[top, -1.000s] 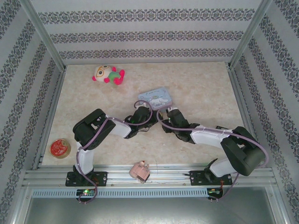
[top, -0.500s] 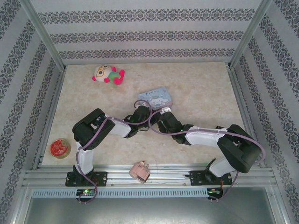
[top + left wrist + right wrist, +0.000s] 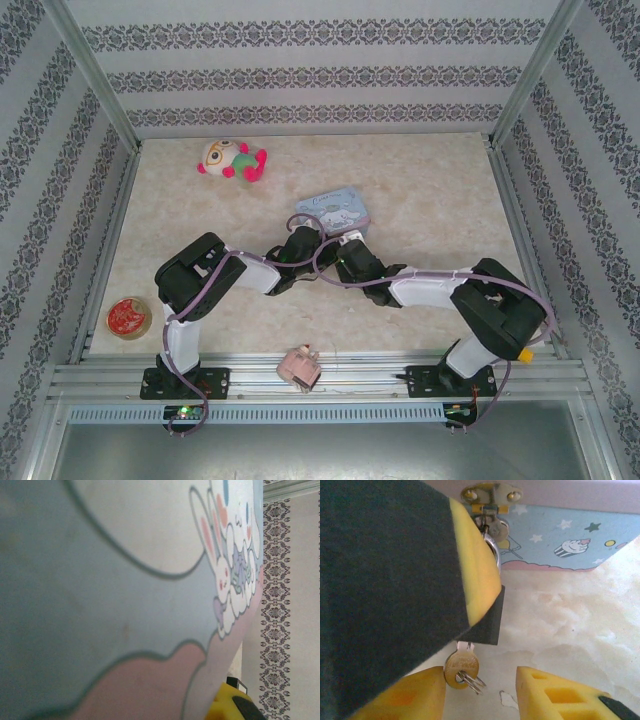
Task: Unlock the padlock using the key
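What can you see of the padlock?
The padlock is a small near-black metal block hanging by a silvery shackle through the brass-coloured hasp on the blue tin. The key sits in its underside, ring dangling. A yellow-padded finger overlaps its left side, hiding part.

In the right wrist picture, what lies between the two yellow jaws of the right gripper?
The round head of the small brass-coloured metal key with its wire ring, below the small black metal padlock. Otherwise bare table, in the right wrist view.
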{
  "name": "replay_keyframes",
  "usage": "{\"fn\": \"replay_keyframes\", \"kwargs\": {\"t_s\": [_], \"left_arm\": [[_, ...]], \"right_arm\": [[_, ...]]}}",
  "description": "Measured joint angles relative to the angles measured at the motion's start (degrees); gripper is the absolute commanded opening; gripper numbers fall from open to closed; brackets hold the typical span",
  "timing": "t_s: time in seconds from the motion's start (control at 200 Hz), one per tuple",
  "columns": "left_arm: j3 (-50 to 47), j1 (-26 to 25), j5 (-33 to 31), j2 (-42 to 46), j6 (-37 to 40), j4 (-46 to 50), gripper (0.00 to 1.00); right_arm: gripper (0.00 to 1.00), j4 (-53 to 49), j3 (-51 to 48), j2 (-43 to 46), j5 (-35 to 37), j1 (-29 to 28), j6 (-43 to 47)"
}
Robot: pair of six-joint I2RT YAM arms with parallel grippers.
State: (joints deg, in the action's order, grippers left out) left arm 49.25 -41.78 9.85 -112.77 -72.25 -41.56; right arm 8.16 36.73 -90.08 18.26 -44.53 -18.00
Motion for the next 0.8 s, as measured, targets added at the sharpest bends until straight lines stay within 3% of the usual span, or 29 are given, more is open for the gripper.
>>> {"fn": "replay_keyframes", "kwargs": {"t_s": [0.16, 0.29, 0.435, 0.695, 0.8], "left_arm": [[0.02, 0.28, 0.50, 0.00, 0.00, 0.00, 0.00], [0.07, 0.28, 0.55, 0.00, 0.00, 0.02, 0.00], [0.17, 0.28, 0.61, 0.00, -0.13, 0.02, 0.00], [0.22, 0.28, 0.81, 0.00, -0.24, 0.07, 0.00], [0.22, 0.28, 0.81, 0.00, -0.24, 0.07, 0.00]], "right_arm": [[0.52, -0.63, 1.22, -1.66, 1.25, 0.00, 0.48], [0.43, -0.72, 1.68, -2.62, 2.19, 0.00, 0.76], [0.22, -0.31, 1.81, -2.67, 2.25, -0.31, 0.63], [0.20, 0.44, 1.79, -2.64, 1.79, -0.61, 0.74], [0.14, 0.74, 1.75, -2.51, -0.33, 0.24, 0.28]]}}
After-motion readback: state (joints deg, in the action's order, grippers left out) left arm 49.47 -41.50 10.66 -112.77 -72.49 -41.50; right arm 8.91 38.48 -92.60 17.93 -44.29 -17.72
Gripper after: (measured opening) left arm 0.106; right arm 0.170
